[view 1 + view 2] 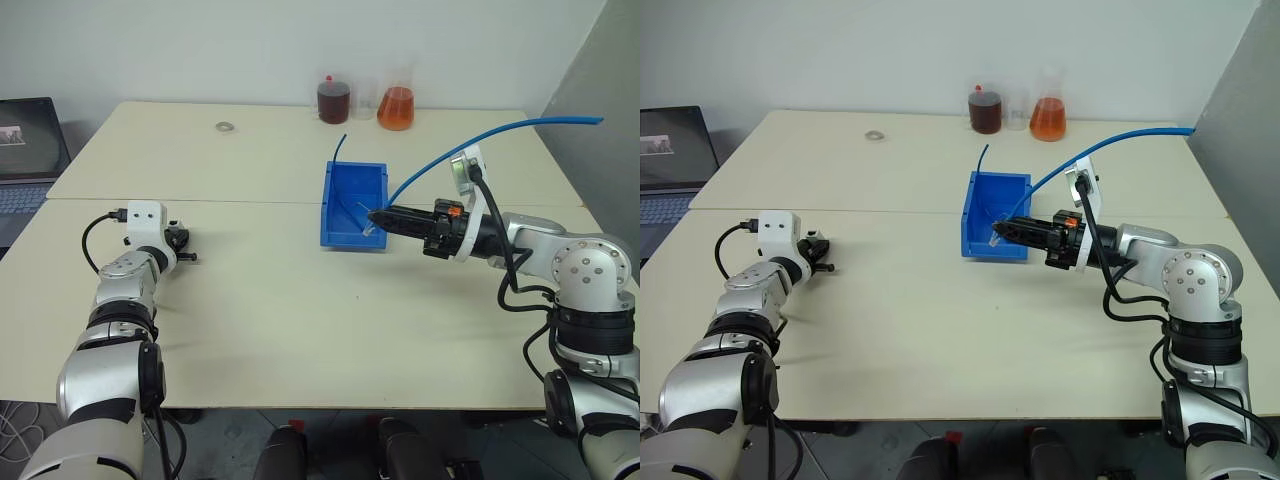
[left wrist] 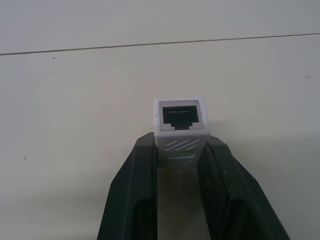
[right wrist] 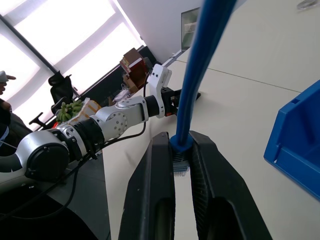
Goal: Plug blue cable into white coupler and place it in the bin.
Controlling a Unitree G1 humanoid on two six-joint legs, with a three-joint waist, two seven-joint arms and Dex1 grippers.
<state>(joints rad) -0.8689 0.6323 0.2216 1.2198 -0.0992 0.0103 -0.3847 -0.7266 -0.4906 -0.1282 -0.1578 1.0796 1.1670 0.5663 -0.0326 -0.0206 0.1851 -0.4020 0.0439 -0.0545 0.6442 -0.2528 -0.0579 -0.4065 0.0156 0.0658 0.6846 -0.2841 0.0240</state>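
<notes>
White coupler [image 2: 180,125] pinched between left fingers [image 2: 132,190], socket outward.

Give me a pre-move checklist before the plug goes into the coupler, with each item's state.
1. Left gripper shut on the white coupler: ok, both fingers press its sides.
2. Coupler socket free and facing away from the fingers: ok, the dark opening is unblocked.
3. Right gripper shut on the blue cable at its plug end: ok.
4. Plug lined up with the socket: not ok, the right gripper sits at the bin, the left gripper far across the table.
5. Plug orientation: cannot tell.
6. Cable slack clear of the flasks: ok, it arcs away.
</notes>
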